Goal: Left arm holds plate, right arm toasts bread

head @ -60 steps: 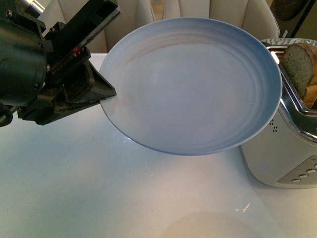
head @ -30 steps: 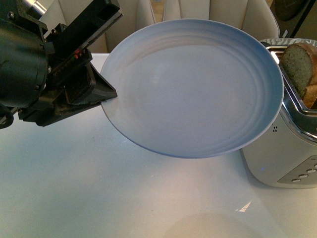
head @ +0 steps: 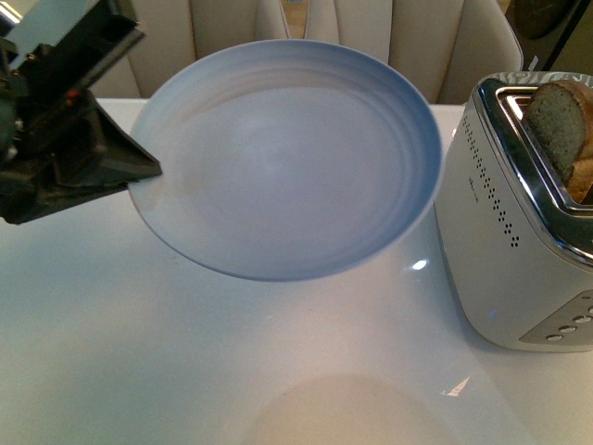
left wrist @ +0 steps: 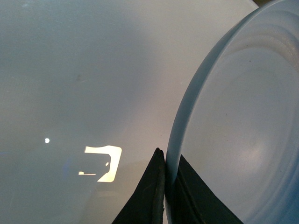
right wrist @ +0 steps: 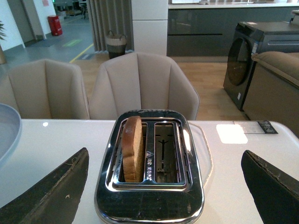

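Right now your plate [head: 287,158] hangs clear above the white table [head: 111,371], face up. The left gripper [head: 148,171] has it pinched at its left rim. In the left wrist view you can see that pale blue rim wedged between the two black fingers [left wrist: 149,191], which press on it from both sides.

To the right of the plate, near but not touching, stands the silver toaster [head: 519,250]. Your bread [head: 561,125] sits upright in one of its two slots with its rounded top sticking out; the other slot is bare.

The right gripper [right wrist: 164,156] hovers on the near side of the toaster, spread wide and holding nothing, one finger on each side of the chrome top in its wrist view. Beige chairs [right wrist: 140,84] line the far edge of the table.
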`<state>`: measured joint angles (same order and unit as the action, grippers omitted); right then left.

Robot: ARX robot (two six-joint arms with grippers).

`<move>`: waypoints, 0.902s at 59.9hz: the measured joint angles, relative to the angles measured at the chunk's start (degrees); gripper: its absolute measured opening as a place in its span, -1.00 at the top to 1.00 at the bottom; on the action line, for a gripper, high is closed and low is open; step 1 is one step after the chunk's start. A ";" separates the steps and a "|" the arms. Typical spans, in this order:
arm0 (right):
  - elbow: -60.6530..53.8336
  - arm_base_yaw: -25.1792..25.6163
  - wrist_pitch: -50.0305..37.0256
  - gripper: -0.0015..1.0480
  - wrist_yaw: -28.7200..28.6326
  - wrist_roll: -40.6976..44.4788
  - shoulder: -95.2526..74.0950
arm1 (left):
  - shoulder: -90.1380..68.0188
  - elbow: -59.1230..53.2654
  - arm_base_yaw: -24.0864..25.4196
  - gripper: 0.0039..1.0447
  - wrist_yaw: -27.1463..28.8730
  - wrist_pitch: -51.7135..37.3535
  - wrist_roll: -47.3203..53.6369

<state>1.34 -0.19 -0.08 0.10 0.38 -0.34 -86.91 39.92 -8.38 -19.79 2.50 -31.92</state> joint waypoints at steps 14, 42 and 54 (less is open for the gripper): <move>0.00 0.00 0.00 -0.83 -0.02 0.00 0.00 | -1.68 -2.40 8.00 0.95 -4.55 -0.83 8.00; 0.00 0.00 0.00 -0.83 0.00 0.02 0.00 | -13.07 -6.45 23.34 0.95 -8.72 -8.63 23.63; 0.00 0.00 0.00 -0.83 -0.02 0.00 0.02 | -21.14 -6.40 27.98 0.95 -8.74 -12.24 27.71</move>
<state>1.34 -0.19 -0.08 0.08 0.38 -0.32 -108.05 33.52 19.59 -28.53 -9.74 -4.21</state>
